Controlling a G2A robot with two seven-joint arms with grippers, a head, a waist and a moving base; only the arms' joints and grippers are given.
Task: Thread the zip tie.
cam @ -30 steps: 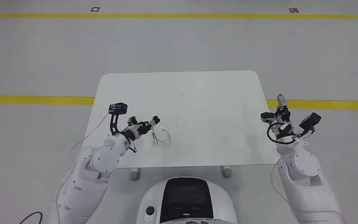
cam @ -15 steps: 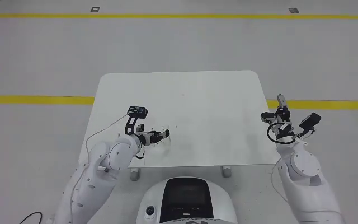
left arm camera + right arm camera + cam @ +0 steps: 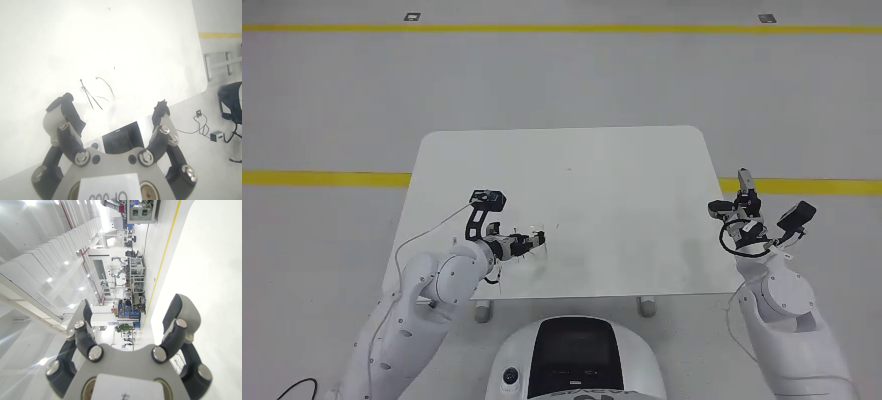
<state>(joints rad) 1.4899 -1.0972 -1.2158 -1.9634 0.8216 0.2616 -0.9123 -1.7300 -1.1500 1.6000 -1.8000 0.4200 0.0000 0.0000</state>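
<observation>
From above, the white, round-cornered table [image 3: 642, 180] has wide bare surface. The left gripper [image 3: 535, 241] hangs low near its front edge. The right gripper [image 3: 739, 200] sits just off the right edge, over the floor.

In the left wrist view, the fingers [image 3: 65, 106] are spread apart. Thin black zip ties [image 3: 92, 97] lie loose and crossed on the table between them.

In the right wrist view, the ribbed black fingers [image 3: 171, 311] are also apart, gripping nothing.

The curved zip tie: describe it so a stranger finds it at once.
On the white table's near edge, zip ties lie before the open left gripper. The curved zip tie bends in a clear arc, unlike the two straight crossed ties beside it.
</observation>
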